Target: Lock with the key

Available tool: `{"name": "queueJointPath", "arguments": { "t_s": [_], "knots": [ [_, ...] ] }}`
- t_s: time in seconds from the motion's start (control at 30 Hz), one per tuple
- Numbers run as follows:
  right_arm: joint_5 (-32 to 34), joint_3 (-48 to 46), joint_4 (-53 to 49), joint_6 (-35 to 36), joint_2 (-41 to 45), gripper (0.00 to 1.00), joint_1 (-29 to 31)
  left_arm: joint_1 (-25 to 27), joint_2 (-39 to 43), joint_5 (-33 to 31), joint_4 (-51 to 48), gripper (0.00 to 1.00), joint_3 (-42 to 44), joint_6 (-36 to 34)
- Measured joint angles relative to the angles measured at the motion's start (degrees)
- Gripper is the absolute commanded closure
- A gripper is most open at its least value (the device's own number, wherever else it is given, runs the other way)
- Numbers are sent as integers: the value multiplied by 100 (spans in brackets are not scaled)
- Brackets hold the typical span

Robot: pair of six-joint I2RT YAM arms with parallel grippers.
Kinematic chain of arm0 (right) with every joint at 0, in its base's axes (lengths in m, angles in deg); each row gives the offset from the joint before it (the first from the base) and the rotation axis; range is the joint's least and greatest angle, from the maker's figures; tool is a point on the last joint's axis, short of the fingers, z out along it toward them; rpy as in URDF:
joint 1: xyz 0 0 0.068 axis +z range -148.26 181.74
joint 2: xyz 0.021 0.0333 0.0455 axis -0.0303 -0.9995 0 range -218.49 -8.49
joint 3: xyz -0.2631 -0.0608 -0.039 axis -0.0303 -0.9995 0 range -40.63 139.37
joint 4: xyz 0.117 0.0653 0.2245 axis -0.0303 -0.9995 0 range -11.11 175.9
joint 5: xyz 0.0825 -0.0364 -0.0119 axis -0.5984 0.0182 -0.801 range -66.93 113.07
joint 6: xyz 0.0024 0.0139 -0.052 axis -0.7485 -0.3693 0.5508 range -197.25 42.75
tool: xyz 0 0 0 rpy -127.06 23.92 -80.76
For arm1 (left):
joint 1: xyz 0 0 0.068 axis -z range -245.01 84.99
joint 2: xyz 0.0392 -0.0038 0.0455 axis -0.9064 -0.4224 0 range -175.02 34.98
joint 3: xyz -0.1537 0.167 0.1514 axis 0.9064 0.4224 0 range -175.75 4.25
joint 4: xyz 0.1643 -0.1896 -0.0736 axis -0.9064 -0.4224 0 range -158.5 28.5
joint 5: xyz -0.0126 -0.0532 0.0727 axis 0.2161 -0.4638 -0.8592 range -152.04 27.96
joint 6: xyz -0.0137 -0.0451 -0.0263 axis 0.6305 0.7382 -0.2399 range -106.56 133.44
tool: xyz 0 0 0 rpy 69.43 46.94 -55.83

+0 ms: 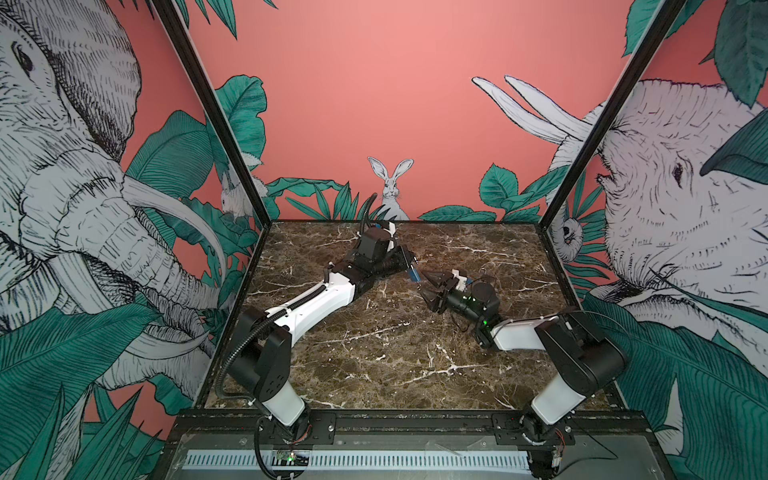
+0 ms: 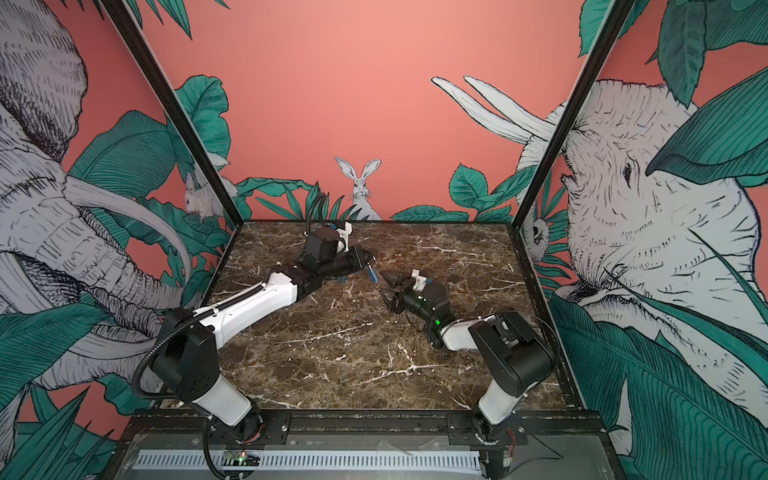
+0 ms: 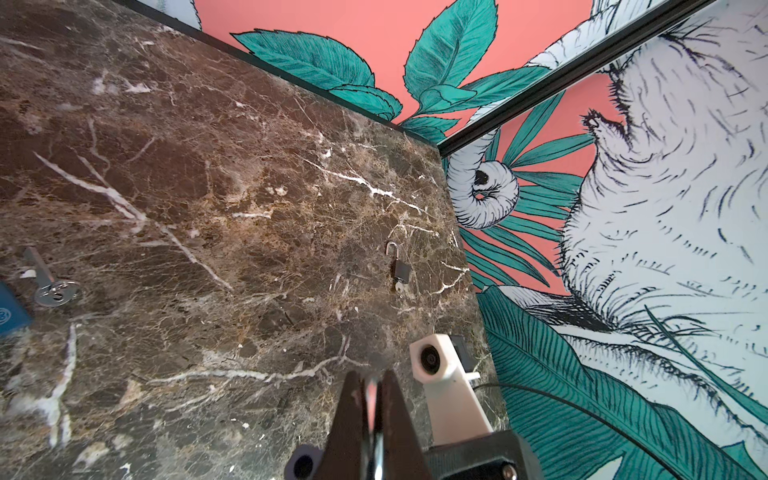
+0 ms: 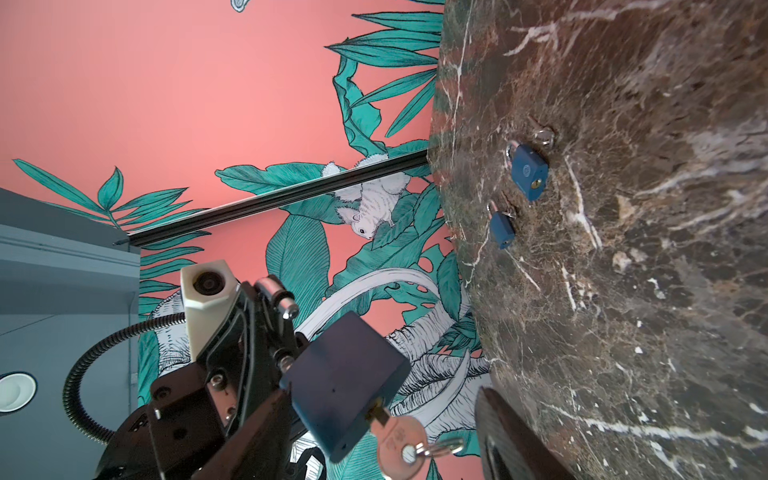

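My left gripper [image 1: 409, 266] [image 3: 374, 399] is shut on the shackle end of a large blue padlock [image 4: 345, 374], holding it above the table's middle. The padlock also shows in both top views [image 1: 412, 274] [image 2: 372, 274]. A coppery key [image 4: 399, 440] with a small ring sticks out of the padlock's keyhole. My right gripper [image 4: 386, 432] [image 1: 428, 286] is open, with one finger on each side of the key's head. Neither of its fingers [image 4: 511, 436] visibly touches the key. In the left wrist view the padlock body is hidden behind the shut fingers [image 3: 349, 415].
Two smaller blue padlocks [image 4: 528, 170] [image 4: 501, 228] lie on the marble table [image 1: 374, 353], each with a key beside it. A small dark padlock [image 3: 401, 268] with an open shackle lies near the table's right edge. A loose silver key [image 3: 52, 289] lies by a blue padlock [image 3: 10, 309].
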Motion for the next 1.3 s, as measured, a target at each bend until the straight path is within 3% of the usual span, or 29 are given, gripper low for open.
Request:
{"name": "queueJointPath", "arguments": {
  "t_s": [0.5,1.3],
  "knots": [
    [92,92,743,-417,-374,31,125,0,-2,35,177,100,0,48],
    [195,341,774,-505,-396,37,120,-2,35,74,660,100,271,232]
  ]
}}
